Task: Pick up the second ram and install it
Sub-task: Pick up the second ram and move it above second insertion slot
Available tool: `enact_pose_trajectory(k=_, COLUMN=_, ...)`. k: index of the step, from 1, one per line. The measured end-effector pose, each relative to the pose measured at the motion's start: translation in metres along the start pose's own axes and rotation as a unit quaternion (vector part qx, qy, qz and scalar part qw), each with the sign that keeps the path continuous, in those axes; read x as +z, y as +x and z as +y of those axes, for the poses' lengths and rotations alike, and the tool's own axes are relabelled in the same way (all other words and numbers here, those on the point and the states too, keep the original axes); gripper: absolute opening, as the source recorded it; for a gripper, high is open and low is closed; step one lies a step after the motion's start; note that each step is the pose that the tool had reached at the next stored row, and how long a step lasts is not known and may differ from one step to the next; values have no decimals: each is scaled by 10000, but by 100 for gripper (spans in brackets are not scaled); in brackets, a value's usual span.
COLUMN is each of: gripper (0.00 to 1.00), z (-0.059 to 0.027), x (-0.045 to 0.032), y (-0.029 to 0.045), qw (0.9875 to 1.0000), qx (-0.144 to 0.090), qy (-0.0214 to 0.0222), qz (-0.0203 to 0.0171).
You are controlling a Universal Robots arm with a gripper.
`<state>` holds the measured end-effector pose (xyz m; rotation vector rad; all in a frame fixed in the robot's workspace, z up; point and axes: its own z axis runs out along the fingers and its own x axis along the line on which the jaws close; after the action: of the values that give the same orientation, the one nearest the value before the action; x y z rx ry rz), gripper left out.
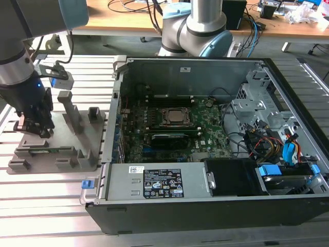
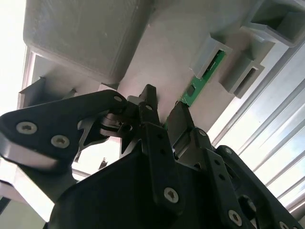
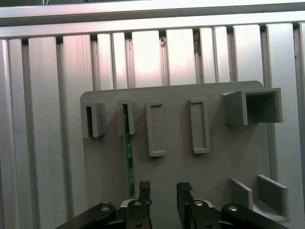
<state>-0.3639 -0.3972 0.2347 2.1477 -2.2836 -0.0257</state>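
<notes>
A slotted aluminium desk [image 1: 51, 195] carries an open computer case [image 1: 205, 218] and, toward the exterior view's left, a grey fixture plate [image 1: 87, 141] with raised holders. Behind them stands a wooden table [image 1: 128, 15] strewn with cables. The arm reaches down over the plate, with its pincer [image 1: 32, 129] low above the plate's surface.

The second ram [image 3: 127, 162] stands on its edge in one of the plate's narrow holders. It runs as a thin green strip from that holder toward the pincer [image 3: 163, 193]. The pincer's two fingers [image 3: 144, 191] are apart with bare plate showing between them. The ram's near end lies just beside one finger rather than in the gap, and nothing is gripped.
</notes>
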Motion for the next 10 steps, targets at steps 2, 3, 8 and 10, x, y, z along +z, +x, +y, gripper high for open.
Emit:
enact_pose_trajectory(k=2, gripper=36, z=0, x=18, y=7, qw=10000, qx=1, qy=-1, qz=0)
enact_pose_trajectory(k=3, gripper=36, z=-2, x=27, y=26, qw=10000, qx=0, qy=0, qz=0)
enact_pose_trajectory(k=8, gripper=36, z=3, x=53, y=215, qw=10000, qx=-3, qy=0, qz=4)
enact_pose_trajectory(k=10, gripper=36, z=17, x=119, y=295, qw=10000, qx=-5, qy=0, qz=3)
